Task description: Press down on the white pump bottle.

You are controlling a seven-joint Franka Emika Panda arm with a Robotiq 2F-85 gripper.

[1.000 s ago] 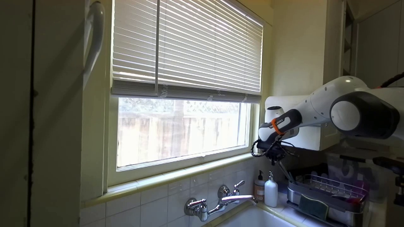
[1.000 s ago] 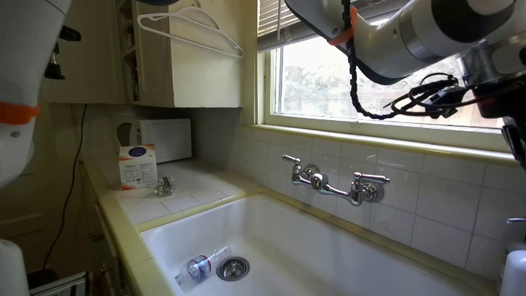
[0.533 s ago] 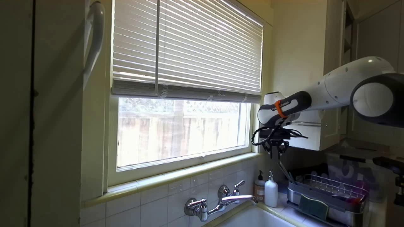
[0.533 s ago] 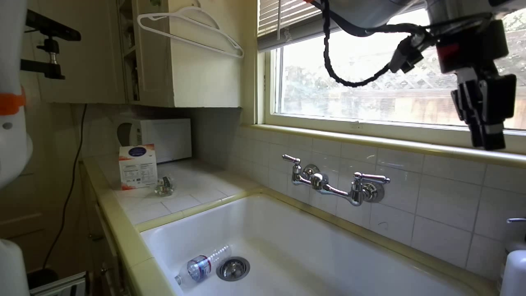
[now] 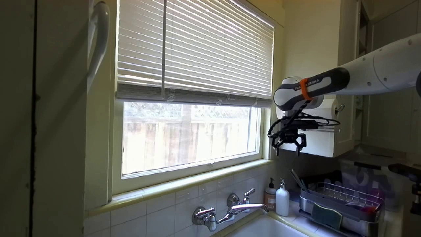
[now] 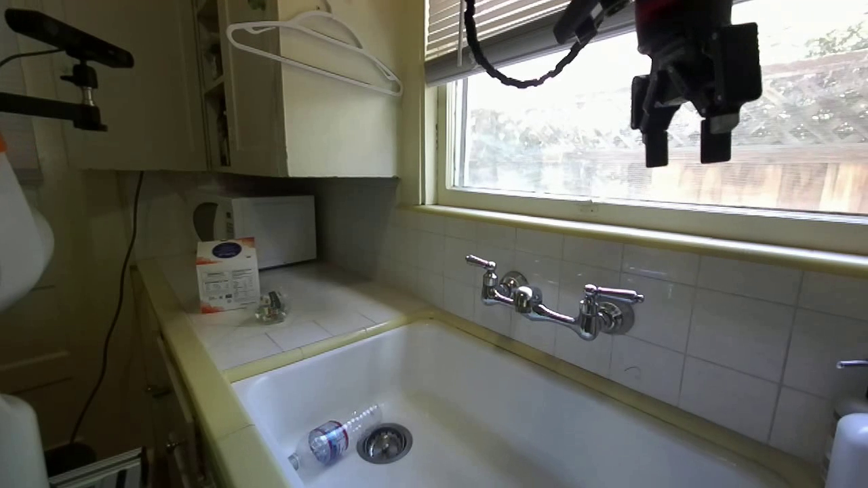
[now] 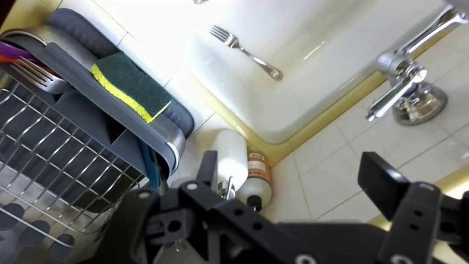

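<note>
The white pump bottle (image 5: 282, 201) stood upright on the counter (image 5: 304, 223) by a corner of the sink (image 5: 269, 227). In both exterior views the gripper (image 5: 288, 153) hung higher than the bottle and well apart from it, its two fingers (image 7: 383, 183) spread wide. In the wrist view the bottle showed just inside one finger, its pump end partly hidden by the gripper. Right beside it was an orange-labelled bottle (image 5: 270, 199); whether the two touched could not be told. On the other side stood the dish rack (image 7: 91, 87), with a sponge (image 7: 135, 82) against it. A fork (image 7: 258, 61) lay in the sink, and a clear plastic bottle (image 6: 332, 440) near the drain (image 6: 384, 444).
</note>
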